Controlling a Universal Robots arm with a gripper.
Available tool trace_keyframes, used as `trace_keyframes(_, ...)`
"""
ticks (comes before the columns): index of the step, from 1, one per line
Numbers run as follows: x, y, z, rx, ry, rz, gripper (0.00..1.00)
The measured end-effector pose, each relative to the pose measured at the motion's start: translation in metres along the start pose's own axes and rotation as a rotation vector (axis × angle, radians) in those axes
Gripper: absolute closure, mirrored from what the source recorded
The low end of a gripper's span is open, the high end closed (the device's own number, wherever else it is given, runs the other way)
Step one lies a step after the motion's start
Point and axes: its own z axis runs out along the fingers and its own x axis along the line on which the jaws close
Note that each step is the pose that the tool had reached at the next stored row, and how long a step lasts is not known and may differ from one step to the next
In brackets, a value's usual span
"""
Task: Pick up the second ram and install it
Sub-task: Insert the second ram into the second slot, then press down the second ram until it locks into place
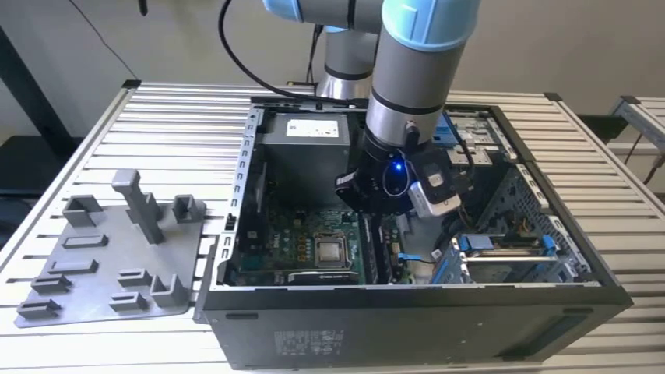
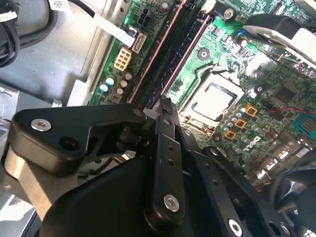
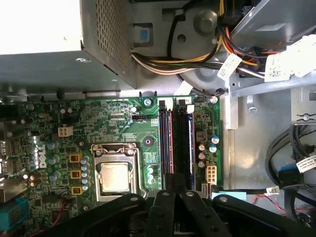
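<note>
The black 2-fingered gripper (image 2: 165, 106) on the grey-and-blue robot arm (image 1: 416, 70) reaches down into the open black computer case (image 1: 416, 327), over the green motherboard (image 3: 123, 128). In the second wrist view its fingers (image 2: 165, 148) look pressed together directly above the long black memory slots (image 3: 177, 143) — whether they pinch the second ram I cannot tell. A dark strip with a blue edge stands in the slot nearer the capacitors in the first wrist view, on the side away from the silver square processor (image 3: 116, 177).
</note>
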Motion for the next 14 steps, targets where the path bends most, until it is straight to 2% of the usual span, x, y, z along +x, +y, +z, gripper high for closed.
trace_keyframes(14,0.0001,0.0000,0.0000,-0.0030,0.0003,-0.003,0.89)
